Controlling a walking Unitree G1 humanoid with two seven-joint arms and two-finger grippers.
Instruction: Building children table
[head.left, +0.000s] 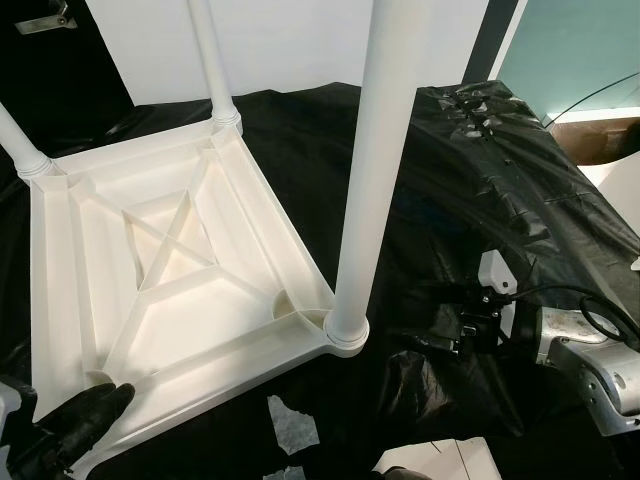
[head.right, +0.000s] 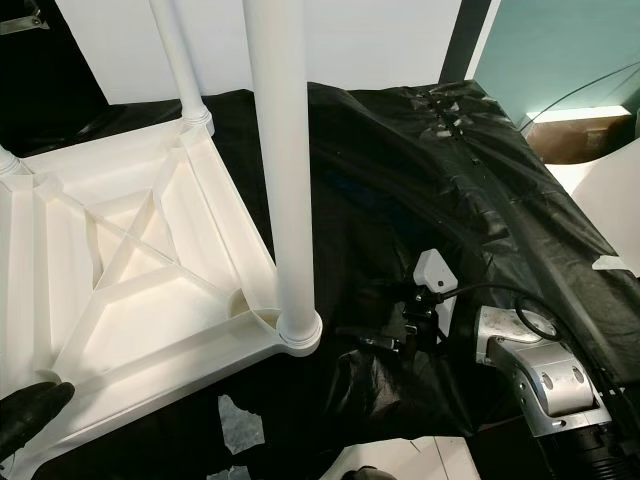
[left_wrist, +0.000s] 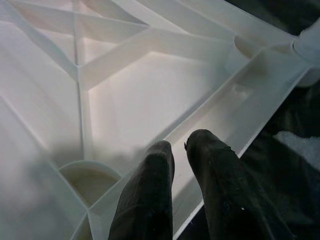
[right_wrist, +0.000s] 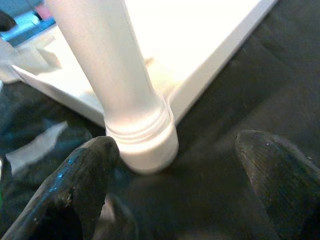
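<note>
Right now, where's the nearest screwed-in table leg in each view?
Left eye view: nearest leg, right of centre, base at the tabletop's near corner.
Right eye view: left of centre.
Left wrist view: just its base at the upper right edge.
Right wrist view: centre-left, ahead of the open right hand.
Shared landmark: upturned white tabletop.

Black plastic sheeting (head.left: 480, 200) covers the work table; paper scraps (head.left: 293, 425) nearby.

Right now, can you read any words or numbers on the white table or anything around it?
No words, numbers or signs can be read.
The upside-down white table and its legs are plain.
The black plastic sheet is plain.
The paper scraps show no print.
</note>
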